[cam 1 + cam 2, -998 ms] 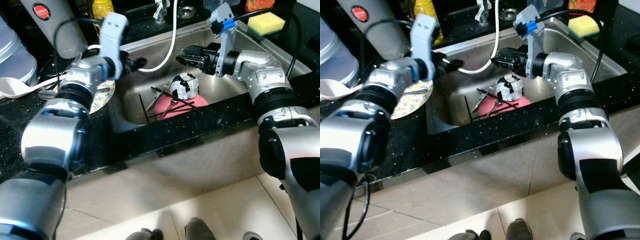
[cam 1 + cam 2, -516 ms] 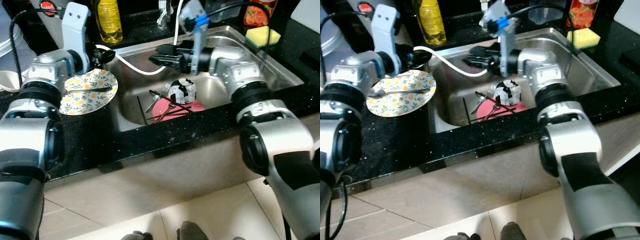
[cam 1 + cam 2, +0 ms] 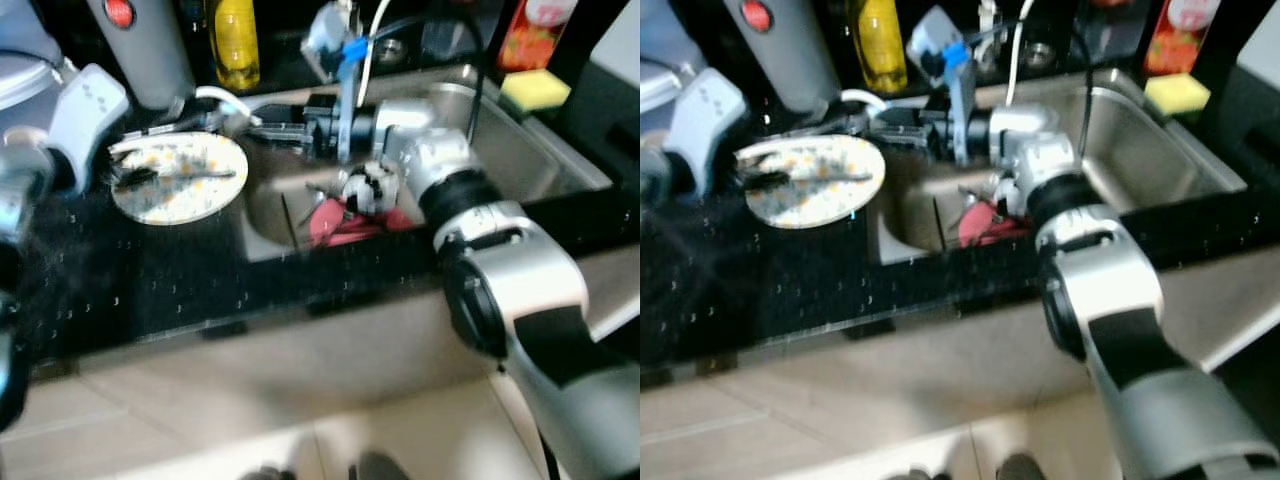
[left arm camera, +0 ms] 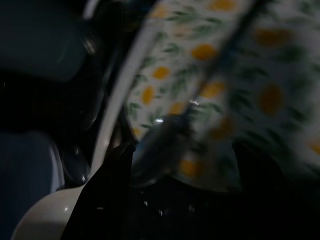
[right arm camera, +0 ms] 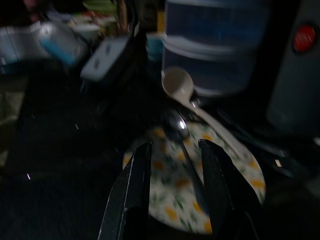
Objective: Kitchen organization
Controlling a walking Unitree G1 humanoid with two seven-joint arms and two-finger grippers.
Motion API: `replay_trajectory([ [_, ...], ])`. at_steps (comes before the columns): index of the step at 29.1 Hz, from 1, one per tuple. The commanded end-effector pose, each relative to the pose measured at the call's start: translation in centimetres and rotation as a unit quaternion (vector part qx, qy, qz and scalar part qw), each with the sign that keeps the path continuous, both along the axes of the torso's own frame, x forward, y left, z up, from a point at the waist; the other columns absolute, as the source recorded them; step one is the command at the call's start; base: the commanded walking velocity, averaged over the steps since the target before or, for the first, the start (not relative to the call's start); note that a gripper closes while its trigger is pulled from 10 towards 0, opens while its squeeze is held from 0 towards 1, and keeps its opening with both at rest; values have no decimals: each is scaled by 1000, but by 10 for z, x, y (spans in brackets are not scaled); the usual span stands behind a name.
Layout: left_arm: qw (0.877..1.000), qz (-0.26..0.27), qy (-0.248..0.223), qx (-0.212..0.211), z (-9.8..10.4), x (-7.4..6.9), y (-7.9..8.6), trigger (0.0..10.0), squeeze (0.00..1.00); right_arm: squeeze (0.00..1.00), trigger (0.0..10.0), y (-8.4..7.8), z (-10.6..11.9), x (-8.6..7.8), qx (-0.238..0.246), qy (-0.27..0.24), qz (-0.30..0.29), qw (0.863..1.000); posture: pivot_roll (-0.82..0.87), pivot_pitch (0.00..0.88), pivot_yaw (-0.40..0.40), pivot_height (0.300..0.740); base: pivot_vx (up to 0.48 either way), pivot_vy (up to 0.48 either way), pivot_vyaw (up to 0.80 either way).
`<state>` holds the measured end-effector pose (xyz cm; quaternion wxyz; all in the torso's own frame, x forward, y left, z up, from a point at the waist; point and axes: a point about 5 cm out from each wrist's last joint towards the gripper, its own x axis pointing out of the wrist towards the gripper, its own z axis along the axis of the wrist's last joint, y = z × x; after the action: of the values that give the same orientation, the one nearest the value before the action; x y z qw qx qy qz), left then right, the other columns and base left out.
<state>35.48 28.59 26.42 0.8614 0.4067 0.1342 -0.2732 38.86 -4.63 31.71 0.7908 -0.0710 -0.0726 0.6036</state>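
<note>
A round plate with yellow flowers point(image 3: 185, 180) lies on the black counter left of the sink point(image 3: 540, 160). A metal spoon point(image 5: 176, 127) rests across it. My right gripper point(image 3: 245, 128) reaches left over the sink to the plate's right rim and is open, with the spoon seen between its fingers point(image 5: 134, 190). My left gripper point(image 4: 185, 147) hovers at the plate's left side, open, with the spoon's bowl point(image 4: 160, 150) between its tips. In the sink sit a black-and-white cup point(image 3: 366, 186), a pink plate point(image 3: 340, 218) and dark utensils.
Behind the plate stand a grey flask with a red label point(image 3: 140, 45) and a yellow bottle point(image 3: 233, 40). A white ladle point(image 5: 178, 86) lies beside the plate. A yellow sponge point(image 3: 536, 88) and a red bottle point(image 3: 527, 28) sit at the sink's back right.
The view has swung and is blurred. My right gripper has reached left from above the sink to the plate. My left arm has drawn back to the plate's left side.
</note>
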Motion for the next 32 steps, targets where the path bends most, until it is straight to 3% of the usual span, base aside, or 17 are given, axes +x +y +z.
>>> replay_trajectory([
  [1, 999, -25, 15, 43, 2, -3, 1, 10000, 0, 0, 10000, 5, 11, -3, 8, -17, 13, 1000, 14, 71, 21, 740, 0, 0, 0],
  [7, 997, -39, 31, 67, 2, 1, -6, 10000, 0, 0, 10000, 2, 11, -3, 8, -20, 11, 1000, 0, 75, 33, 740, 0, 0, 0],
  [9, 992, -30, 20, 120, -11, 11, -10, 10000, 0, 0, 10000, -1, 13, -3, 11, -22, 5, 1000, -22, 81, 44, 740, 0, 0, 0],
  [10, 992, -30, 20, 120, -11, 11, -10, 10000, 0, 0, 10000, -1, 13, -3, 11, -22, 5, 1000, -22, 81, 44, 740, 0, 0, 0],
  [13, 983, -5, 7, 182, -31, 20, -12, 10000, 0, 0, 10000, -3, 14, -3, 16, -23, 6, 1000, -29, 83, 47, 740, 0, 0, 0],
  [22, 986, -12, 16, 165, -51, 27, -29, 9804, 0, 0, 10000, 1, 7, -7, 2, -9, 30, 1000, -51, 102, 50, 740, 0, 0, 0],
  [23, 986, -11, 14, 163, -52, 28, -30, 9333, 0, 0, 10000, 2, 4, -7, -2, -6, 28, 1000, -51, 102, 50, 740, 0, 0, 0],
  [25, 986, -10, 12, 164, -53, 29, -32, 9333, 0, 0, 10000, 2, 0, -5, -9, -1, 18, 1000, -51, 107, 47, 740, 0, 0, 0],
  [26, 986, -7, 3, 166, -56, 32, -35, 7882, 0, 0, 10000, 0, -12, 0, -28, 15, -11, 999, -52, 112, 45, 740, 0, 0, 0],
  [32, 983, -4, -10, 182, -66, 35, -42, 7333, 0, 0, 10000, -6, -35, 5, -64, 48, -53, 995, -66, 122, 39, 740, 0, 0, 0],
])
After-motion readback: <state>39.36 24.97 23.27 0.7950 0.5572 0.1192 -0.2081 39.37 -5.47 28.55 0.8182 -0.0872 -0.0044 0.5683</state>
